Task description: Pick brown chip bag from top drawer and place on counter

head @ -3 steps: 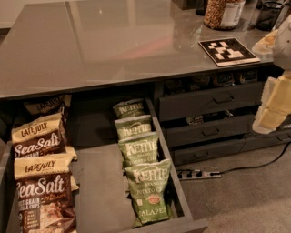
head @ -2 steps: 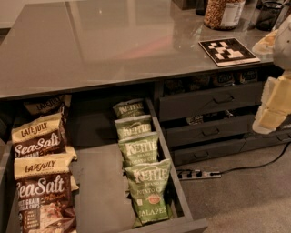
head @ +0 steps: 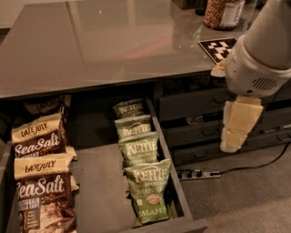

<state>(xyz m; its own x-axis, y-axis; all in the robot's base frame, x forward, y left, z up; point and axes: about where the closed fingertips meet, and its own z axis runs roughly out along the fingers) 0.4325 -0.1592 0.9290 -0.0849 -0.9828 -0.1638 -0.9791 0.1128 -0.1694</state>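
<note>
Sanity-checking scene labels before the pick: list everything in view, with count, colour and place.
brown chip bags: three, dark brown with cream tops, left row in drawer; rearmost partly hidden
green Kettle bags: four, green, right row in drawer
top drawer: one, dark grey, pulled open
counter: one, glossy grey-brown, above drawer
marker tag: one, black-and-white, counter's right side
jar: one, brownish contents, counter's far right
closed drawers: several, dark, right of open drawer
power strip: one, pale, floor
arm: one, white, upper right
gripper: one, cream, hanging before closed drawers
</note>
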